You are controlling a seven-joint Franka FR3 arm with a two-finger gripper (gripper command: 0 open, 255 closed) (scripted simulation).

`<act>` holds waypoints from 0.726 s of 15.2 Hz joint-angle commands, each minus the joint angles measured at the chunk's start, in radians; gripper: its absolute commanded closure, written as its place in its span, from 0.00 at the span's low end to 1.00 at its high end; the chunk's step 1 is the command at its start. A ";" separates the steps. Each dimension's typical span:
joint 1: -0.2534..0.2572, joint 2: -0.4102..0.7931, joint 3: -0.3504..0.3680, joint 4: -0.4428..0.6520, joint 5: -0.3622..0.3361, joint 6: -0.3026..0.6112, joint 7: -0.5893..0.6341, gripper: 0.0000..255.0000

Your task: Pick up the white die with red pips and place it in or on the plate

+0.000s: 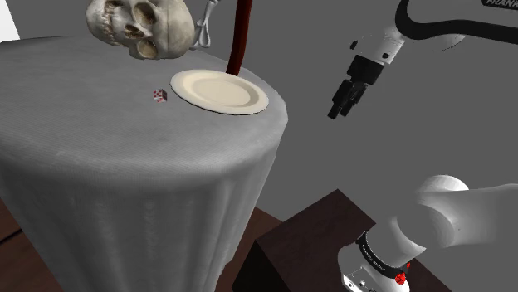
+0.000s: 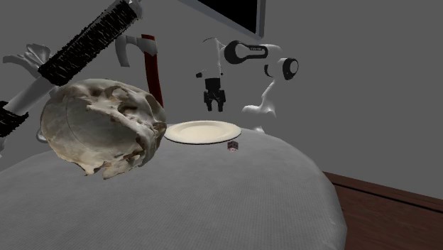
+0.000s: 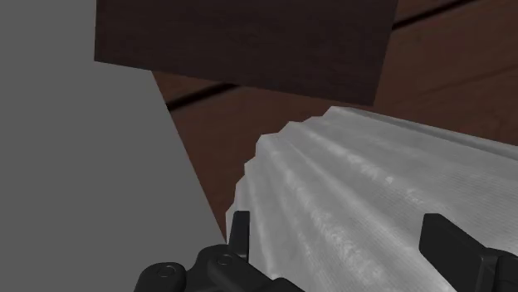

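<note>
Die (image 1: pixel 158 96), white with red pips, lying loose on the grey-draped table (image 1: pixel 100 166), around the middle of the top, just beside the rim of the plate (image 1: pixel 220 91) but not touching it, on the side away from the arm (image 1: pixel 383 46). Plate cream and bare, set close to the table edge nearest the stand (image 1: pixel 307 240). Tool (image 1: pixel 335 114) hanging in the air out beyond that same edge, above the level of the top and tilted downward, fingers (image 3: pixel 239 232) spread wide with nothing between them. Beyond them in the wrist view, the folds down the table's draped side, brown floor (image 3: pixel 282 108) and the dark stand. Well apart from the die, with the whole plate in between. Judged as the reaching step, barely under way: nothing grasped, nothing placed. Next, most likely: in across the edge and over the plate, high enough to miss its rim, then straight down with one finger on each side of the die, then a squeeze. Calls for careful centring on so small a target, and for a finger line keeping the plate-side finger off the rim. Also worth minding: skull (image 1: pixel 141 29) and dark red axe handle (image 1: pixel 240 33) near the far edge, close behind the plate.
</note>
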 commanded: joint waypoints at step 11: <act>0.004 0.054 0.290 0.098 0.162 0.012 0.486 0.00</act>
